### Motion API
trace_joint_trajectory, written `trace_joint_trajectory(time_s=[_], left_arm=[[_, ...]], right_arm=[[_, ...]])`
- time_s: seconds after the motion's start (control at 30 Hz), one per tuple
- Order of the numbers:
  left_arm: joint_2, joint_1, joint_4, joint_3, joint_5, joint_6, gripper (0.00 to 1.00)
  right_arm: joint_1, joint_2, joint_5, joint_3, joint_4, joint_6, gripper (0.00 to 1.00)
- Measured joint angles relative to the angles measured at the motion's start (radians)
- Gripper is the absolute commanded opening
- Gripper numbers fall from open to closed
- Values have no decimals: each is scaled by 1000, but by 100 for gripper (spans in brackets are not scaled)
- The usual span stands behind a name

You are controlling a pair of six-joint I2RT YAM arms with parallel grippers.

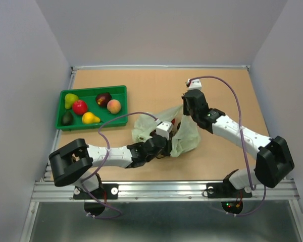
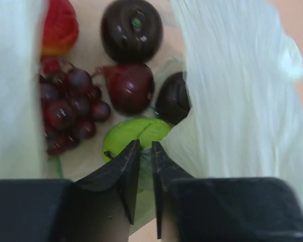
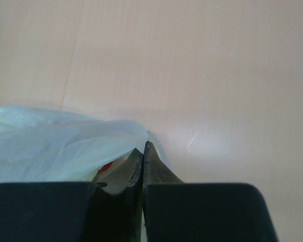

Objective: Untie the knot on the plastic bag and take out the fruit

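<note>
- The thin, crinkly, pale green translucent plastic bag (image 1: 187,137) sits mid-desk (image 1: 227,85), right between the two arms, with its mouth gaping.
- I can't spot the knot anywhere, and the top looks loose and spread. I'd say the untying part is done and only the unloading is left.
- Right hand (image 3: 143,149): fingers pressed together on the far lip of the bag. I reckon that's so this side can't flop shut.
- Left hand (image 2: 145,147): fingers nearly together, just a slit between them. It looks clamped on a bit of film at the near lip, though it's a close call.
- The two grips pull opposite ways, which is why the opening stays wide.
- The fruit lies between the spread walls:
  - small lime-green round fruit (image 2: 136,132), just past the left fingertips
  - dark purple round fruits (image 2: 131,30)
  - dark purple grape bunch (image 2: 68,108)
  - small red fruit (image 2: 60,25)
- My guess is that one hand has to let go to reach in, and the film may sag when it does.
</note>
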Motion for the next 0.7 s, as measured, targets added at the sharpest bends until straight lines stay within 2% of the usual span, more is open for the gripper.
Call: trace_joint_trajectory(time_s=[0.13, 0.3, 0.33, 0.4, 0.43, 0.47, 0.5, 0.6, 0.7], left_arm=[[-71, -51, 14, -92, 42, -51, 23], [-74, -113, -52, -153, 75, -95, 23], [-72, -118, -60, -153, 74, -102, 23], [-72, -127, -71, -153, 74, -112, 24], [-72, -131, -77, -153, 74, -118, 26], [-72, -134, -83, -153, 71, -121, 29], [-74, -135, -96, -153, 66, -124, 32], [-101, -136, -137, -152, 38, -129, 41], [-156, -137, -171, -135, 1, -132, 49]], right_arm=[[-73, 77, 19, 76, 22, 2, 1], [-127, 146, 15, 130, 38, 34, 1], [-127, 153, 10, 132, 37, 37, 4], [-134, 166, 6, 137, 38, 40, 20], [-138, 167, -6, 137, 37, 35, 38], [-144, 164, -26, 137, 38, 32, 47], [-145, 161, -46, 137, 40, 27, 64], [-149, 103, -113, 126, 39, 26, 81], [-144, -23, -180, 91, 37, 37, 84]])
